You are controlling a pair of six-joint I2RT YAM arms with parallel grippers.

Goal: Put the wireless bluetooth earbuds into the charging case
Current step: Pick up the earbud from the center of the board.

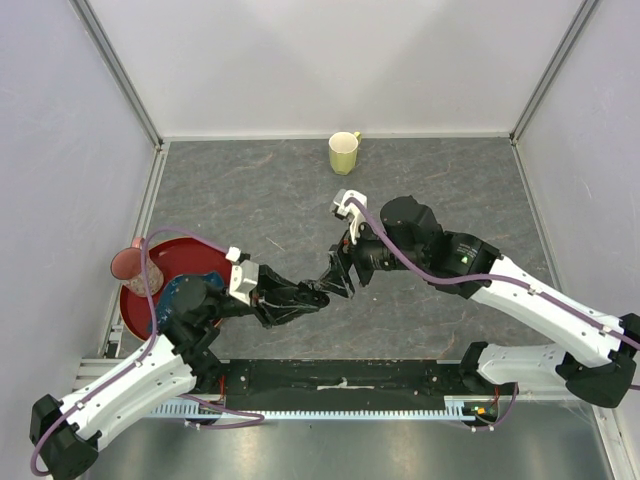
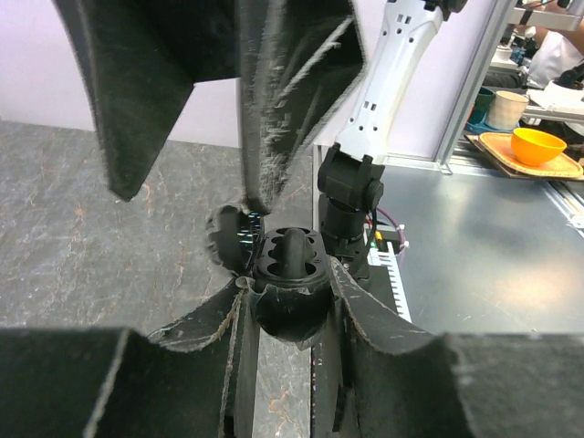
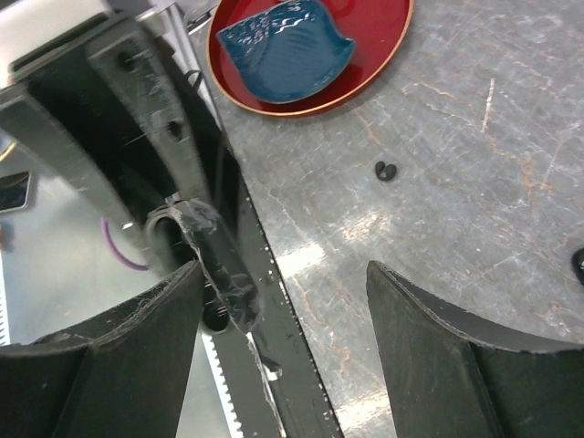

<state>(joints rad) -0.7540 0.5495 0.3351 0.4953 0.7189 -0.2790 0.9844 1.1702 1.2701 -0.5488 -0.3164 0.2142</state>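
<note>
While the left gripper [image 2: 292, 301] is clamped on the open charging case [image 2: 290, 319] over the middle of the grey table [image 3: 474, 119], the right gripper [image 3: 283, 270] hovers close against it, fingers spread with nothing between them. No earbud appears seated in the case's wells. A loose earbud [image 3: 386, 171] lies on the table, near a red plate [image 3: 379, 41] carrying a blue dish [image 3: 283, 50], and the other lies farther from the plate.
</note>
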